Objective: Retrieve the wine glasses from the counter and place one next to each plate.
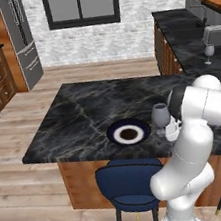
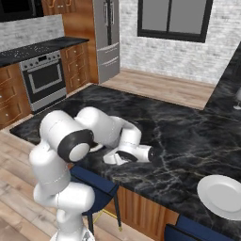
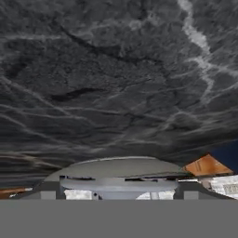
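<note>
A smoky grey wine glass [image 1: 159, 113] stands upright on the black marble counter [image 1: 78, 117], just right of the dark blue plate [image 1: 129, 133]. My gripper [image 1: 168, 129] reaches in low from the right, level with the glass's lower part. In the hand view the glass [image 3: 118, 168] fills the gap between the two fingertips [image 3: 49, 189], which touch its sides. The second wine glass [image 1: 208, 53] stands on the far counter at the right. The white plate [image 2: 223, 195] lies near the counter's front edge, to the right of my gripper [image 2: 152, 154].
A blue stool [image 1: 130, 183] stands under the counter's front edge below the blue plate. A second blue seat [image 2: 188, 231] is below the white plate. A stove [image 2: 44, 82] and fridge [image 2: 106, 37] line the far left wall.
</note>
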Tool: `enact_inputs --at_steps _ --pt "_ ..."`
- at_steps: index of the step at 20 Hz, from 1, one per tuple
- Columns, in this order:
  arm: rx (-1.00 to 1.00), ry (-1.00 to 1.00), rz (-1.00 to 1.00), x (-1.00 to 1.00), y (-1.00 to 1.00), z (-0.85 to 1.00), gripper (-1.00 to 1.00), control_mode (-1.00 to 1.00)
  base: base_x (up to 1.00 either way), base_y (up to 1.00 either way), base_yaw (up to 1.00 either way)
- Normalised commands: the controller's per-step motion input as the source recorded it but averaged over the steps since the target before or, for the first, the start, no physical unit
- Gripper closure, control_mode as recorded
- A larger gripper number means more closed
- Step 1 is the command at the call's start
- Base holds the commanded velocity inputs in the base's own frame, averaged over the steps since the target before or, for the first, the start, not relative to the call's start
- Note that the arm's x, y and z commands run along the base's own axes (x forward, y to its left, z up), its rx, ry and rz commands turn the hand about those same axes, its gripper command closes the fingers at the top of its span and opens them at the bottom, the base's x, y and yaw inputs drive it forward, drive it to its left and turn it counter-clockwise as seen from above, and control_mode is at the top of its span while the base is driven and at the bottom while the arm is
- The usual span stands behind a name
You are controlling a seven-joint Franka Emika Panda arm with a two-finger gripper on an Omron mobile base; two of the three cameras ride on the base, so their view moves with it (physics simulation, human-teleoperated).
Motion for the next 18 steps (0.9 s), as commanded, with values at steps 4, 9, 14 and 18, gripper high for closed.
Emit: enact_inputs --at_steps 4,9,14,18 --pt "0.0 0.0 0.0 0.37 -0.01 -0.24 1.0 -1.0 0.0 0.0 0.0" --pt "0.0 -0.03 0.01 0.19 -0.08 -0.18 1.0 -1.0 0.0 0.0 0.0" --pt "0.0 -0.06 0.01 0.16 0.0 -0.22 1.0 -1.0 0.0 0.0 0.0" --pt "0.0 -0.04 0.0 0.03 0.0 -0.3 1.0 -1.0 0.0 0.0 0.0"
